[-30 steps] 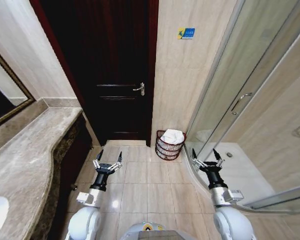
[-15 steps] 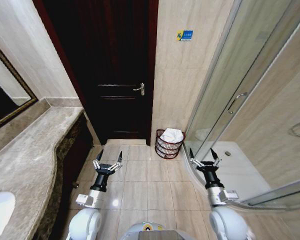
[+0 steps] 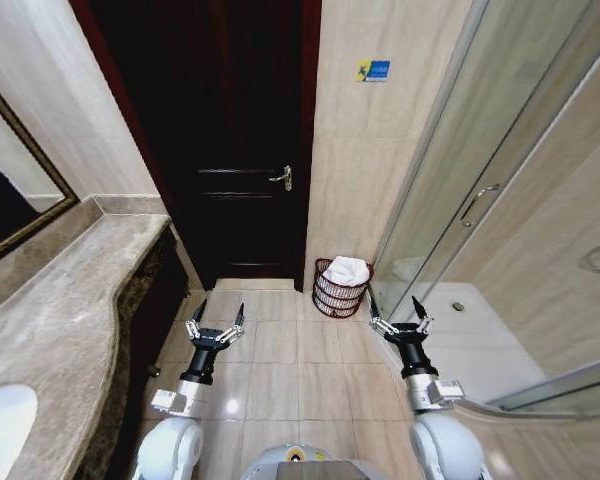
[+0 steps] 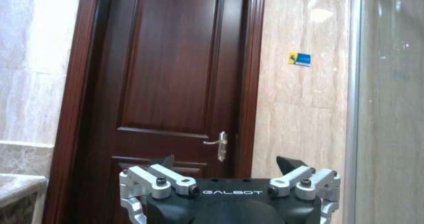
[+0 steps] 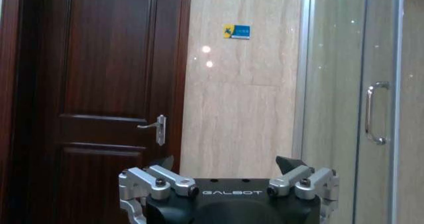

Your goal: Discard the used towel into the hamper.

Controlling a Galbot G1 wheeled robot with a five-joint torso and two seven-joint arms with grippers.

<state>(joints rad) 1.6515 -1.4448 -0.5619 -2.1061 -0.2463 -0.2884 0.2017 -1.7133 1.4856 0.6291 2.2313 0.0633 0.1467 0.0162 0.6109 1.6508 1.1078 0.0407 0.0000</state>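
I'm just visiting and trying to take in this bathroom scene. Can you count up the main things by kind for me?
Robot grippers: 2, left gripper and right gripper, both open and empty
Baskets: 1, hamper
Towels: 1, white towel in the hamper
Doors: 2, wooden door and glass shower door
Total: 6

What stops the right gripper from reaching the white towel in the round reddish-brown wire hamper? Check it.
Probably nothing but distance. The open right gripper hangs over bare floor tiles, short of the hamper by the wall, whose open top shows the white towel. No obstacle lies between.
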